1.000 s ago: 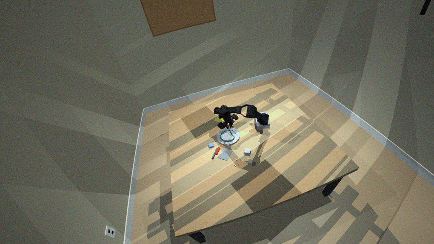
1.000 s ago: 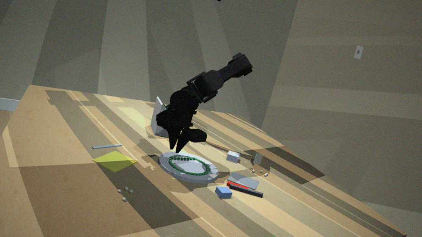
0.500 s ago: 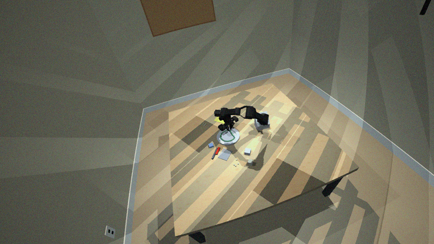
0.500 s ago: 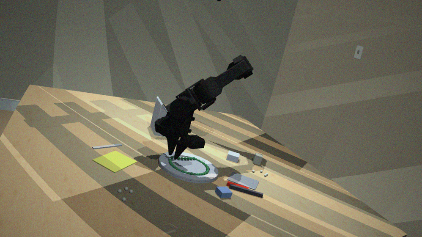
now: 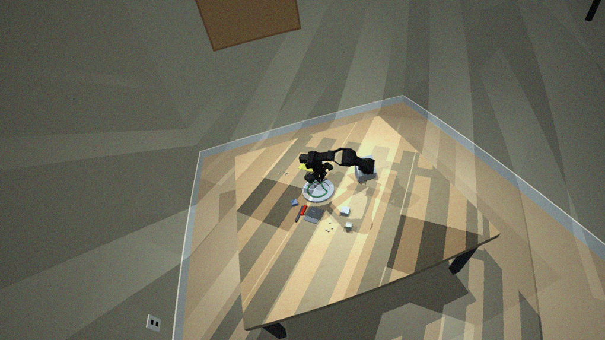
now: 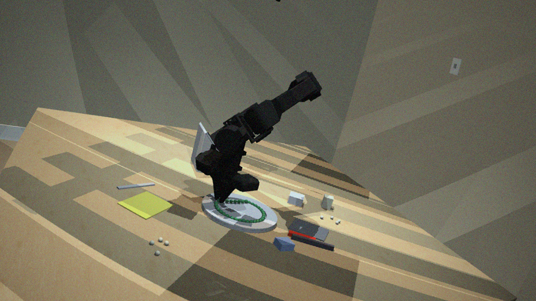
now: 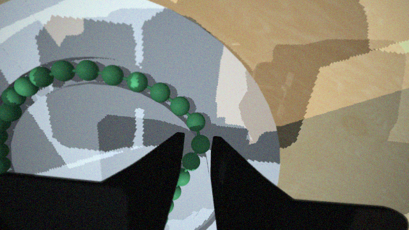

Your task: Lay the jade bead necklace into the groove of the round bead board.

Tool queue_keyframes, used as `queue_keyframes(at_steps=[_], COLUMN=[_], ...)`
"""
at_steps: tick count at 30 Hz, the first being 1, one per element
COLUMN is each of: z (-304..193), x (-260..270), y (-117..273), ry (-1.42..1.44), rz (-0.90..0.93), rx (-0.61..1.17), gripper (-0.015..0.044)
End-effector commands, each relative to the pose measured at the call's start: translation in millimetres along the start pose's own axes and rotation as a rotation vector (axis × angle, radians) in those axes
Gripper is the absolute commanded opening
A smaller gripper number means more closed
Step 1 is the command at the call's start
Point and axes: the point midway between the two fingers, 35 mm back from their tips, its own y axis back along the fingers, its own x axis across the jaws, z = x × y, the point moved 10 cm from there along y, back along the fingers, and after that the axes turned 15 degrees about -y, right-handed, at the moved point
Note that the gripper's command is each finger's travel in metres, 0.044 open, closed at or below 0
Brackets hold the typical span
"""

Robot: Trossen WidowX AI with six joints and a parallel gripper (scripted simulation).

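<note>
Jade-green beads are strung in the necklace (image 5: 318, 197) (image 6: 262, 215) (image 7: 112, 75), which is laid on the pale grey round board (image 5: 328, 189) (image 6: 242, 229) (image 7: 192, 41). On the worktop (image 5: 311, 285) (image 6: 129, 292) (image 7: 335, 160), as seen from the top, the board is set toward the far and left edges, well away from the near right corner.

Much of the job appears to be done: in the wrist view, a long curve of beads is seated along the groove (image 7: 209, 222). One stretch is left, where the string is turned inward and run across the inner face as a nearly straight line, while part of the groove's arc is left bare beside it.

The fingers (image 5: 319, 179) (image 6: 219, 199) are brought low over the board and stand narrow, on either side of the string at the bend where the curve is left. Whether a bead is firmly pinched cannot be told, as slim gaps are seen beside it.

The straight stretch would next need to be drawn outward and lowered into the bare arc, without the seated beads being pulled out.
</note>
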Motion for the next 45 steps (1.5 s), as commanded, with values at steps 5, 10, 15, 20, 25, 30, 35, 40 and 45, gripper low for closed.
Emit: queue_keyframes(at_steps=[5, 10, 15, 20, 25, 30, 35, 40, 45], z=[0.0, 0.0, 0.0, 0.0, 0.0, 0.7, 2.9, 3.9, 3.9], x=[0.1, 0.1, 0.1, 0.1, 0.1, -1.1, -4.0, -5.3, -5.3], y=[0.2, 0.2, 0.2, 0.2, 0.2, 6.2, 6.2, 5.9, -1.0], ry=[0.0, 0.0, 0.0, 0.0, 0.0, -0.008, -0.008, -0.008, -0.008], rz=[0.001, 0.001, 0.001, 0.001, 0.001, -0.002, -0.002, -0.002, -0.002], rx=[0.0, 0.0, 0.0, 0.0, 0.0, 0.007, 0.007, 0.006, 0.007], gripper=[0.0, 0.0, 0.0, 0.0, 0.0, 0.0, 0.0, 0.0, 0.0])
